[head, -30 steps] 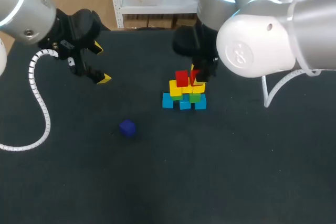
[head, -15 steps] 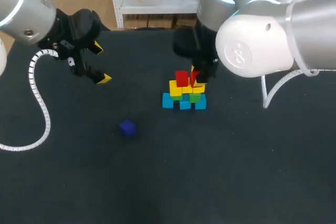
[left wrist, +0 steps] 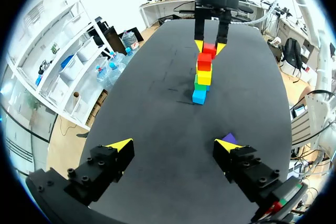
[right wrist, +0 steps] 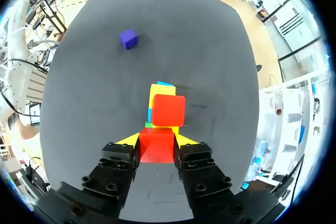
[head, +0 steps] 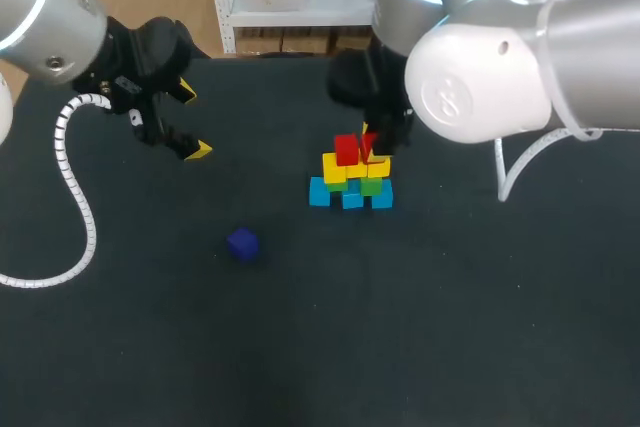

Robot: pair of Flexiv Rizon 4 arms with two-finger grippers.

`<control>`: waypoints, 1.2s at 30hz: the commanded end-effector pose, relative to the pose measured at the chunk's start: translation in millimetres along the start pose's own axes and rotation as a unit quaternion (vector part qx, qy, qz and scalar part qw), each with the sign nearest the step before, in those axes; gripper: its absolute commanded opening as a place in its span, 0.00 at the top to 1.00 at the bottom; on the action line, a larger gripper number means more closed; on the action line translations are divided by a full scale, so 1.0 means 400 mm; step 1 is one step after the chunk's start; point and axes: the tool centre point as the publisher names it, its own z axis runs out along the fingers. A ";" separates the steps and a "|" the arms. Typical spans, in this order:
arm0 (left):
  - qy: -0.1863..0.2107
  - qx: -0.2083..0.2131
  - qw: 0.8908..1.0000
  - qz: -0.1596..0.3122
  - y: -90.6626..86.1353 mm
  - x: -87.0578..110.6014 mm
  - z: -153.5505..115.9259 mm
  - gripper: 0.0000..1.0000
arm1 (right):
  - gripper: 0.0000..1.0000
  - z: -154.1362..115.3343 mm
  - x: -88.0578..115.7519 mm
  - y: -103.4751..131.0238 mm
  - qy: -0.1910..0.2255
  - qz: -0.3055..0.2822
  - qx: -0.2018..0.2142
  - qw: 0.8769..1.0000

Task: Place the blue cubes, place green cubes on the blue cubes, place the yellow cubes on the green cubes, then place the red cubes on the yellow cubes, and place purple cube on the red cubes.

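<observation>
The cube stack stands mid-table: light blue cubes at the bottom, green above them, then yellow, with one red cube on top. My right gripper is shut on a second red cube, holding it right beside the placed red cube over the yellow layer. The purple cube lies alone on the table, front left of the stack. My left gripper hangs open and empty at the far left; the purple cube peeks out by one of its fingers.
A white cable from my left arm loops over the table's left side. Another white cable hangs by my right arm, right of the stack. Dark table surface stretches across the front.
My right arm's bulk has shifted very slightly left; its gripper, the held red cube and the stack stay where they were. The left arm has not moved.
</observation>
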 end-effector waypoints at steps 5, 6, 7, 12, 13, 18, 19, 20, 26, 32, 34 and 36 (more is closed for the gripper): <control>-0.002 0.002 1.000 0.002 0.003 0.003 0.001 0.00 | 1.00 0.000 -0.001 -0.007 0.000 0.000 -0.003 1.000; -0.002 0.002 1.000 0.002 0.003 0.003 0.001 0.00 | 1.00 0.000 -0.001 -0.007 0.000 0.000 -0.004 1.000; -0.002 0.002 1.000 0.002 0.003 0.003 0.001 0.00 | 1.00 0.000 -0.001 -0.007 0.000 -0.001 -0.004 1.000; -0.002 0.002 1.000 0.002 0.003 0.003 0.001 0.00 | 1.00 0.002 -0.001 -0.007 -0.001 0.000 -0.005 1.000; -0.002 0.002 1.000 0.002 0.003 0.003 0.001 0.00 | 1.00 0.002 0.000 -0.007 -0.001 0.000 -0.005 1.000; -0.002 0.002 1.000 0.002 0.003 0.003 0.001 0.00 | 1.00 0.006 -0.002 -0.007 -0.001 -0.001 -0.006 1.000; -0.002 0.002 1.000 0.002 0.003 0.003 0.001 0.00 | 1.00 0.006 -0.003 -0.008 -0.001 -0.001 -0.006 1.000; -0.002 0.002 1.000 0.002 0.003 0.003 0.001 0.00 | 1.00 0.007 -0.004 -0.008 -0.001 -0.002 -0.006 1.000; -0.002 0.002 1.000 0.002 0.003 0.003 0.001 0.00 | 1.00 0.007 -0.005 -0.009 0.000 -0.003 -0.007 1.000; -0.002 0.002 1.000 0.002 0.003 0.003 0.001 0.00 | 1.00 0.008 -0.005 -0.009 -0.001 -0.003 -0.007 1.000; -0.002 0.002 1.000 0.002 0.003 0.003 0.001 0.00 | 0.98 0.008 -0.005 -0.008 -0.001 -0.003 -0.006 1.000; -0.002 0.002 1.000 0.002 0.003 0.003 0.001 0.00 | 0.95 0.009 -0.005 -0.008 -0.001 -0.003 -0.007 1.000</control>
